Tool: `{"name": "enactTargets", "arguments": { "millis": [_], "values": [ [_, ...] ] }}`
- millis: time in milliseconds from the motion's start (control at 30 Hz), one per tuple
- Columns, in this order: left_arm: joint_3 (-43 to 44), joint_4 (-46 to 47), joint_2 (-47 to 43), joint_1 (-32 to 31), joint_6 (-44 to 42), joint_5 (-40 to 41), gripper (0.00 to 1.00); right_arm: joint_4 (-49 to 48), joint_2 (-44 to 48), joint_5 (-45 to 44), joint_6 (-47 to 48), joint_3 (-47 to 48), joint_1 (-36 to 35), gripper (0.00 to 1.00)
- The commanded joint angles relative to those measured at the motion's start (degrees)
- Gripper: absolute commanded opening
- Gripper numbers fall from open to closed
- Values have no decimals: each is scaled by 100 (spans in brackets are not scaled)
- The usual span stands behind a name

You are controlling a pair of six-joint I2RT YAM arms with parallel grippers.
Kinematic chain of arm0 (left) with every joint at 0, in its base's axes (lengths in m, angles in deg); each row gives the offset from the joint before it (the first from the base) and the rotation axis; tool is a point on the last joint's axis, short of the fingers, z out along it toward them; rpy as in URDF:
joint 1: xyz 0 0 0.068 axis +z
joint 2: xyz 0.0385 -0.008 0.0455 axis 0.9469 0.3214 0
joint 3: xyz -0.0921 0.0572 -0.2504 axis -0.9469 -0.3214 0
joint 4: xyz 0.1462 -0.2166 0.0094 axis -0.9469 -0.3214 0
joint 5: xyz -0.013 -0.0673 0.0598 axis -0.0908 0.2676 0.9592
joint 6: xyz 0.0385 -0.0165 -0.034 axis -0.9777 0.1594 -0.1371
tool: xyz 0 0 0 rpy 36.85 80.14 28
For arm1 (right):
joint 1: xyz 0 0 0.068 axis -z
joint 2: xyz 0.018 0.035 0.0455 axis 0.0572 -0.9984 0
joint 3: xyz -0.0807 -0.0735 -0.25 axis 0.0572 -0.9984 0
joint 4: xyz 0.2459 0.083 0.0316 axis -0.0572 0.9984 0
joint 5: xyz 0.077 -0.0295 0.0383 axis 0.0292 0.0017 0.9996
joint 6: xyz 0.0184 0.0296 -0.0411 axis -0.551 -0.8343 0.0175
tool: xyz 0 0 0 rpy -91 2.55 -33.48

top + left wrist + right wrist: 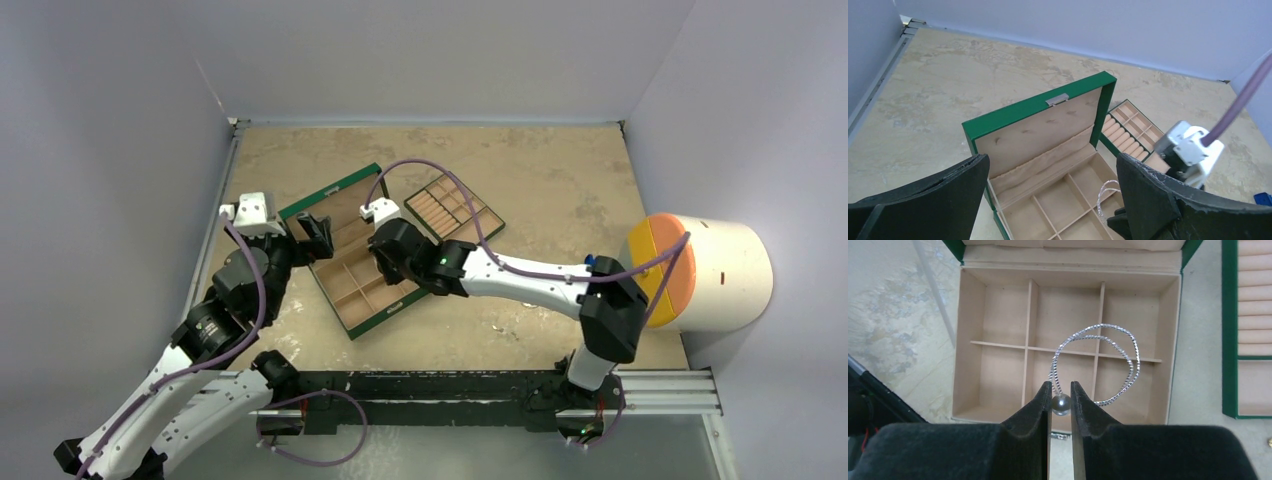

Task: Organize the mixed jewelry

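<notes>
Above the green box, silvery hoop pinched in the right jaws

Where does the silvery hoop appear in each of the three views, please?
Top external: not seen; the right gripper above the green box covers it.
Left wrist: silvery hoop at lower centre, over the box's compartments.
Right wrist: hoop at centre, its bead pinched between the fingers.
Shared landmark: the green box.

No text, label, brand mark or number is legible. The green jewelry box, its metal clasp, the ring tray and the white drum at 3 o'clock show none. Any marking on the arms is too small to read.
</notes>
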Motion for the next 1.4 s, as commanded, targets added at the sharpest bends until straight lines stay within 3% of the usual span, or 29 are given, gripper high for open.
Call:
{"name": "enactTargets", "arguments": {
  "millis": [0, 533, 1367],
  "values": [
    [160, 113, -47, -10, 137, 287, 98, -419, -302, 237, 177, 370, 164, 4],
    [158, 127, -32, -4, 140, 234, 98, -863, -992, 1279, -80, 417, 1019, 3],
    [145, 123, -27, -6, 121, 279, 98, -790, -1731, 826, -204, 790, 1222, 8]
  ]
}}
